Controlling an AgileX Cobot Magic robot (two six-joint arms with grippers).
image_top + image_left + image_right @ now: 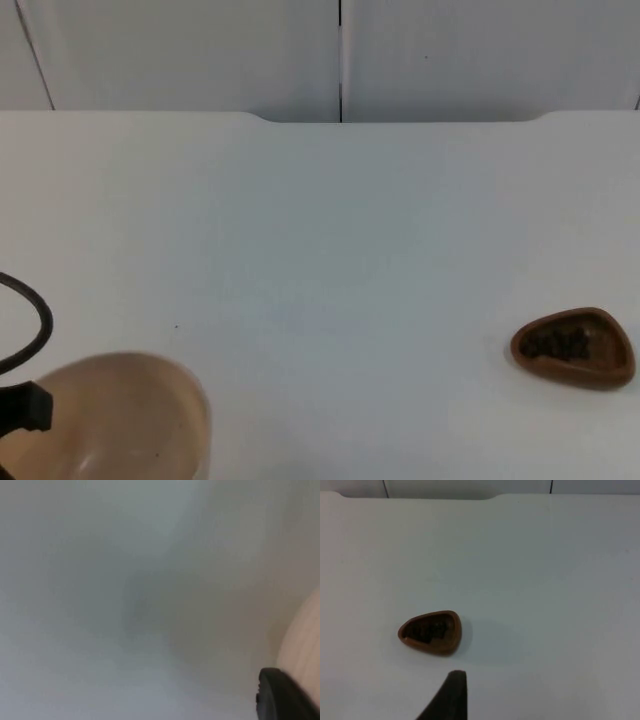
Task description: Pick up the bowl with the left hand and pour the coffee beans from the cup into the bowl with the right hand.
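Observation:
A wide beige bowl (115, 420) sits at the table's near left corner, cut off by the picture's lower edge. My left gripper (25, 410) is at the bowl's left rim and touches it. The left wrist view is blurred, with the gripper (282, 697) right against the bowl's beige wall (306, 640). A small brown cup (574, 347) with dark coffee beans inside stands at the right side of the table. My right gripper (451, 696) waits above the table, a short way from the cup (431, 632) and not touching it.
The white table top (330, 250) runs back to the grey partition wall (330, 50), which has a vertical seam. A shallow notch marks the table's far edge.

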